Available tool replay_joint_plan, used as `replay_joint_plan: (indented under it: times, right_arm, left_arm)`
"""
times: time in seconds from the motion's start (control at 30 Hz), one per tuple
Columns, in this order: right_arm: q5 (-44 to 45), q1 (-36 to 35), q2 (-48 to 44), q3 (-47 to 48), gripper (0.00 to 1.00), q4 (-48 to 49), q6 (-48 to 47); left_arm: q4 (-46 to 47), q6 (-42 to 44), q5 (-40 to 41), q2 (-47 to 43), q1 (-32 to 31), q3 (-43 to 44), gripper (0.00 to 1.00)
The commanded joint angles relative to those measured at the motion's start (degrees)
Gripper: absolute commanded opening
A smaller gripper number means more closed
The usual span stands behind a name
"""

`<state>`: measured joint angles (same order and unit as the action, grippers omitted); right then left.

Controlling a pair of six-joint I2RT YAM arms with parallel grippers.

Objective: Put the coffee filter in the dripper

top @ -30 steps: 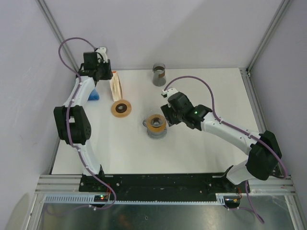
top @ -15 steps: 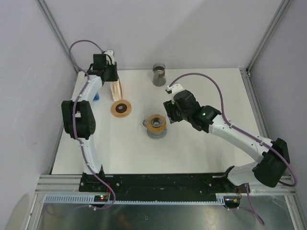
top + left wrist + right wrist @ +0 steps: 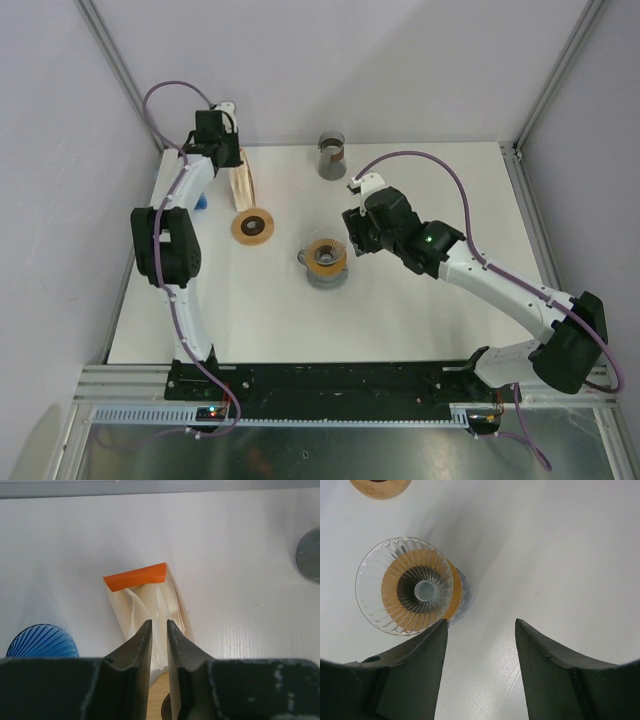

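Left wrist: left gripper [image 3: 159, 625] near-together at coffee filter stack [image 3: 150, 600], pinch unconfirmed, right gripper [image 3: 481, 625] apart; next lift one toward dripper [image 3: 405, 586].

No writing, label, brand, number or sign can be read in any view. The orange strip [image 3: 136, 576] on the filter pack [image 3: 165, 600], just beyond the left gripper [image 3: 159, 626], is plain colour. The dripper [image 3: 405, 586], ahead and to the left of the right gripper [image 3: 481, 625], shows only moulded ribs.
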<state>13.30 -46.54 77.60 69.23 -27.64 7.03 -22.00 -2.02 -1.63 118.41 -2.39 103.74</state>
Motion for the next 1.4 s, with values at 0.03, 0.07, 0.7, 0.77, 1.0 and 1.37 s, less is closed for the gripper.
replay_joint_plan:
  times: [0.03, 0.07, 0.7, 0.77, 1.0, 1.37]
  right_arm:
    - [1.08, -0.23, -1.04, 0.38, 0.61, 0.70, -0.07]
    - [0.97, -0.22, -1.00, 0.38, 0.61, 0.68, -0.16]
    - [-0.62, -1.38, -0.70, 0.38, 0.62, 0.74, -2.42]
    - [-0.64, -1.41, -0.52, 0.38, 0.62, 0.74, -2.51]
    - [-0.73, -1.59, 0.00, 0.38, 0.62, 0.47, -2.43]
    - [-0.55, -2.84, -0.28, 0.38, 0.62, -0.31, -2.97]
  left_arm:
    - [0.96, -0.09, 2.72, 1.25, 0.20, 2.59, 0.23]
    - [0.98, -0.04, 3.06, 1.41, 0.20, 2.59, 0.23]
    - [0.84, -0.11, 3.81, 3.81, 0.89, 3.96, 0.22]
    - [0.87, -0.14, 3.78, 3.79, 0.96, 3.84, 0.21]
    - [0.85, -0.30, 2.94, 2.61, 1.40, 3.91, 0.21]
    - [0.81, -0.73, 2.07, 4.19, 1.43, 2.51, 0.21]
